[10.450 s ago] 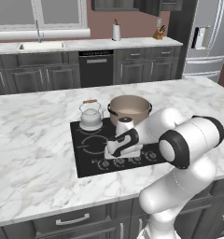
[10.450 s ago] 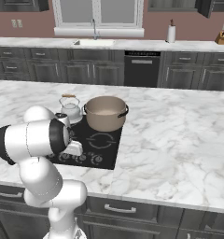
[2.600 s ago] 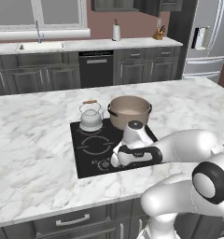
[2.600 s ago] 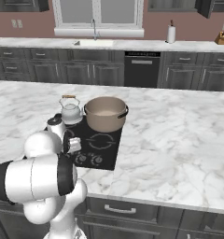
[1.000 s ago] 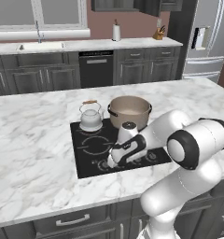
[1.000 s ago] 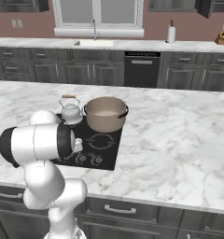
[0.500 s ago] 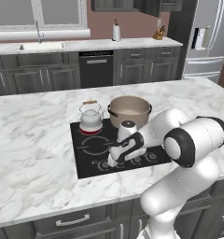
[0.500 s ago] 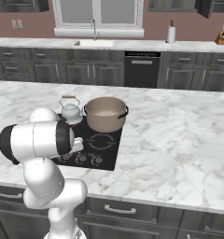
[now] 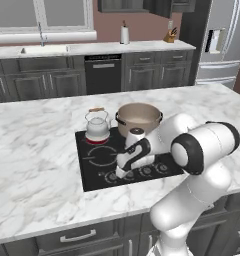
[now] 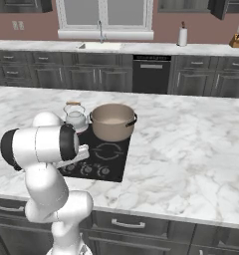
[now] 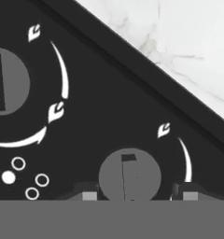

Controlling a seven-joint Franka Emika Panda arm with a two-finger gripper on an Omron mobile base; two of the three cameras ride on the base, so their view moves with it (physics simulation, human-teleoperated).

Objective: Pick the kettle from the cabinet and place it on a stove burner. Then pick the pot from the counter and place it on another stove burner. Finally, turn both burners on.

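I see the pot [image 9: 138,118] sitting on the back right ring of the cooktop [image 9: 94,174]. It is wide, round and tan, with two small dark handles on its sides. I cannot see anything inside it; its inside looks plain and tan. The kettle [image 9: 97,126] sits on the back left ring, just beside the pot. It is small, squat and shiny white, with a thin wire handle and a brown top. The ring under it glows red.

The cooktop is flat black glass with white ring lines. A row of small round knobs [image 9: 138,173] runs along its front edge. It is set into the surface [image 9: 37,165], which is white marble with grey veins.

My hand [image 9: 123,170] is low over the front of the cooktop, at the knob row. In the hand view, one round grey knob [image 11: 129,176] sits right between my two fingertips [image 11: 89,194], with a dark mark on it pointing up. The fingers stand apart, one on each side of the knob, and I cannot tell if they touch it. Another grey knob [image 11: 6,80] is up and to the left in that view. White curved marks and small flame signs sit by each knob.

The black edge of the cooktop meets the marble close to my hand. There is lots of bare marble to the left and right of the cooktop.
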